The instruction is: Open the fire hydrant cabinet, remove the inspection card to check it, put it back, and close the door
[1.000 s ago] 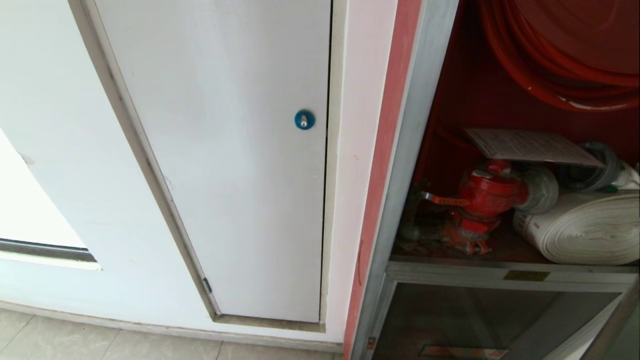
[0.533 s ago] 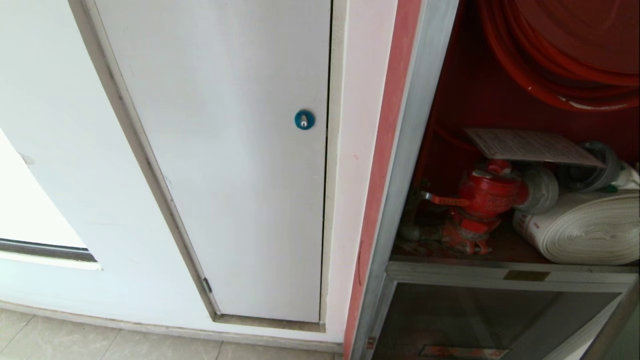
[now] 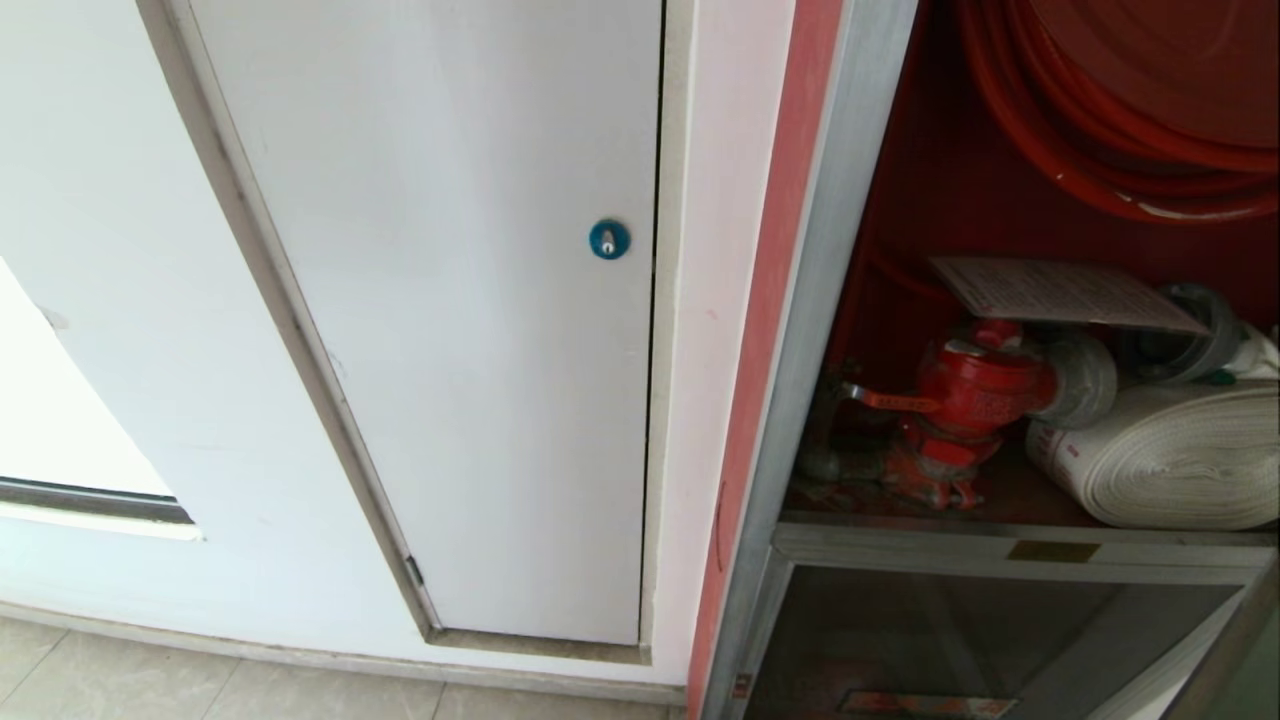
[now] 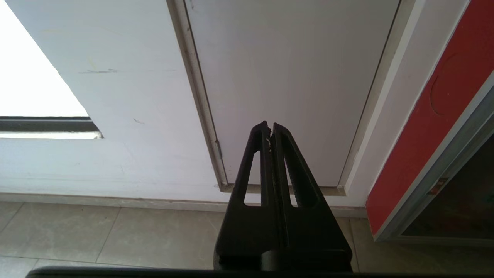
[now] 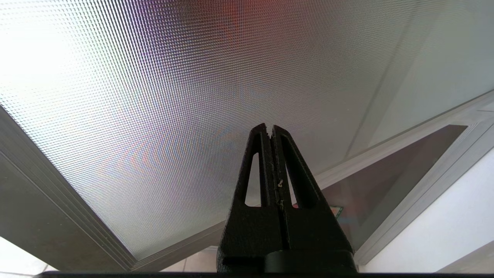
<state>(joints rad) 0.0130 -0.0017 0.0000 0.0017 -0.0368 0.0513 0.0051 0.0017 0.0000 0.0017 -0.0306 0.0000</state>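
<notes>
The fire hydrant cabinet (image 3: pixel 800 350) stands open at the right of the head view, red inside behind its silver frame. The inspection card (image 3: pixel 1060 293), white with a ruled grid, lies flat on top of the red hydrant valve (image 3: pixel 975 385). Neither arm shows in the head view. My left gripper (image 4: pixel 269 125) is shut with nothing in it, low down and pointing at the white panel door (image 4: pixel 289 77) left of the cabinet. My right gripper (image 5: pixel 269 127) is also shut and empty. It hangs close before the door (image 5: pixel 173 96), whose patterned glass in a silver frame fills the right wrist view.
A red hose reel (image 3: pixel 1120 120) hangs above the valve and a white rolled hose (image 3: pixel 1180 460) lies beside it. Below the shelf is a smaller dark glass panel (image 3: pixel 950 640). The white panel door has a round blue lock (image 3: pixel 609 239). Beige floor tiles (image 4: pixel 115 235) run along the wall.
</notes>
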